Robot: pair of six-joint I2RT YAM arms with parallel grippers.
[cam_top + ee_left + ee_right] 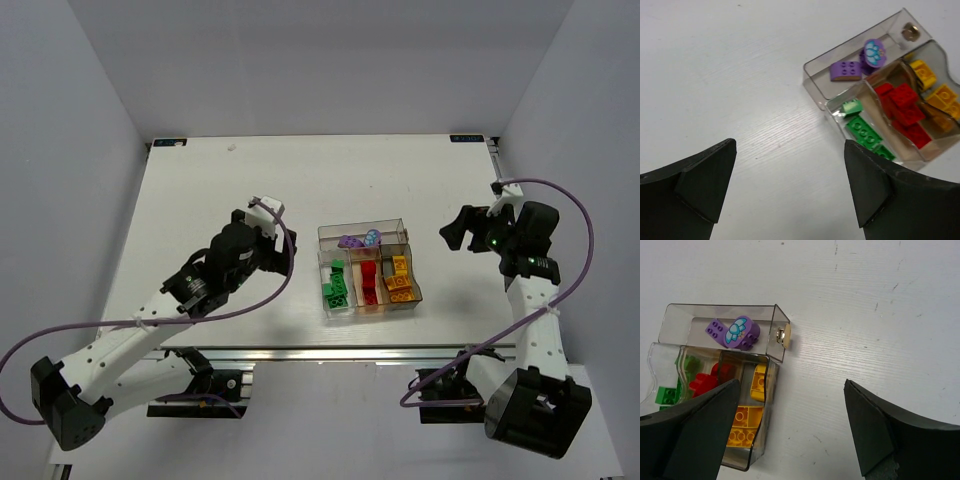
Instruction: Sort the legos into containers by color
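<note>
The clear tray (322, 233) stands mid-table. Its wide back compartment holds a purple brick (845, 71) and a lilac round piece (874, 52). The three narrow compartments hold green legos (336, 288), red legos (368, 280) and yellow-orange legos (401, 280). My left gripper (283, 240) hangs open just left of the tray, with only bare table between its fingers (710, 175). On the tray's right, a little apart, my right gripper (452, 232) is open too. In the right wrist view its left finger (700, 430) overlaps the tray's yellow compartment (747, 425).
A small brass-coloured knob (784, 336) sits on the outside wall of the tray's wide compartment. White table (200, 200) surrounds the tray, with grey walls on three sides. Purple cables loop off both arms.
</note>
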